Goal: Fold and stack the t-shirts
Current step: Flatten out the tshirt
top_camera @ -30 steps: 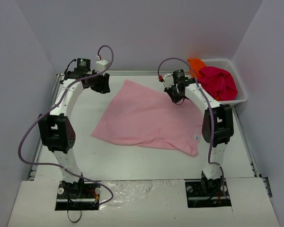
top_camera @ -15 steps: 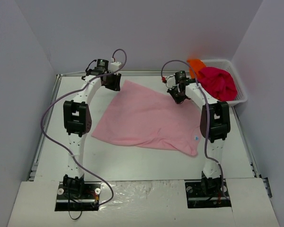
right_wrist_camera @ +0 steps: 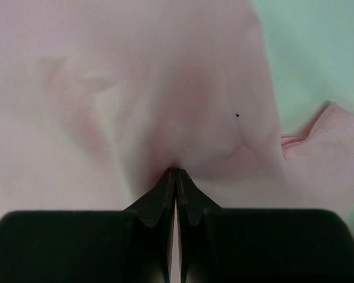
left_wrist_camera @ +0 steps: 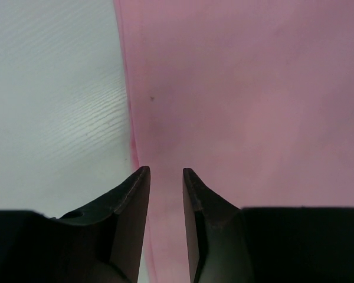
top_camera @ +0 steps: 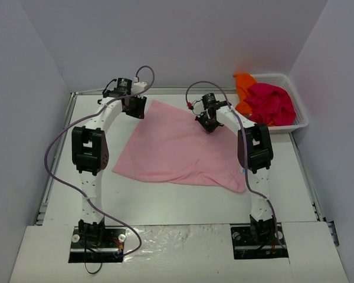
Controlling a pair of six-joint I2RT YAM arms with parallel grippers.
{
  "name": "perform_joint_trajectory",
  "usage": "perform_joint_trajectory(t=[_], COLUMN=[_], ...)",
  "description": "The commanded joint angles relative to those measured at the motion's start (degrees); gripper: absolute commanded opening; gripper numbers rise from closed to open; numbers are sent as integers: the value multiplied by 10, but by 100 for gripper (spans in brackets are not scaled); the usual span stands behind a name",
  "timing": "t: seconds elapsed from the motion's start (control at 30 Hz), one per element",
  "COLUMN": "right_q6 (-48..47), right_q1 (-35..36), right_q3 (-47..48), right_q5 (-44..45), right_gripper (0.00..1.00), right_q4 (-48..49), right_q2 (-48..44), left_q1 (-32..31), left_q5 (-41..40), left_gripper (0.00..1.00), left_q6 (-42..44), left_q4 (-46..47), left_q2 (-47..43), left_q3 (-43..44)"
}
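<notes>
A light pink t-shirt lies spread on the white table. My left gripper hangs over its far left corner. In the left wrist view its jaws stand a narrow gap apart, straddling the hem of the pink t-shirt, with nothing pinched. My right gripper sits on the shirt's far right part. The right wrist view shows this gripper shut on a puckered fold of the pink t-shirt. A magenta-red t-shirt and an orange t-shirt are heaped in the basket.
The white mesh basket stands at the far right corner of the table, close to the right wall. Bare table shows left of the pink hem. A sleeve edge lies right of the shut jaws.
The left arm swung right to the shirt's far left corner and its jaws narrowed. The right gripper moved left, dragging the shirt's far right part with it.
</notes>
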Motion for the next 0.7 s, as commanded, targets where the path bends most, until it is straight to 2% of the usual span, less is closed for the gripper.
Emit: perform_joint_trajectory(t=[0.0,0.23,0.4,0.67], right_q6=[-2,-20,-49,-85], right_q1=[28,90,123,147], right_q3=[-14,-108,-181,-220], right_q5=[-15,-24,-65,-79], right_gripper=[0,0,0,0], right_q4=[-29,-30,-45,-119], right_q2=[16,-11,-62,-101], left_q1=[16,35,43,44], left_q5=[-22,-32,-34,-37], left_gripper=[28,28,28,30], left_q6=[-2,-7,-4,-1], left_q4=[22,7,6,1], left_q2=[-76,-107,-138,-154], left_q3=[1,-16,-40,-65])
